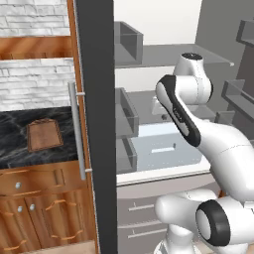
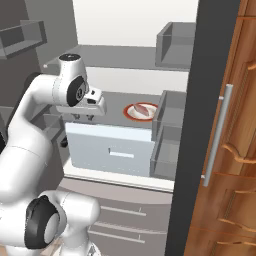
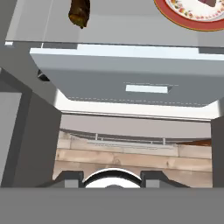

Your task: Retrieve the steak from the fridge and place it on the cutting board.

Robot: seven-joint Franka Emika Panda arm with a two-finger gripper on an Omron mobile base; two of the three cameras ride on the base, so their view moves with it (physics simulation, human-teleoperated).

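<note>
My arm is folded up and reaching into the open fridge (image 2: 125, 65), wrist bent so the pincer (image 2: 82, 117) points down above the pale box drawer (image 2: 110, 150); can't tell from here whether its jaws are apart or closed, nothing seen in them. Steak (image 2: 144, 108) is a flat pinkish slab on the round red-rimmed plate (image 2: 131, 114), on the grey shelf to my hand's right. Cutting board (image 1: 44, 134), brown wood with darker rim, lies on the black marbled counter (image 1: 15, 149) past the dark door (image 1: 95, 124).
</note>
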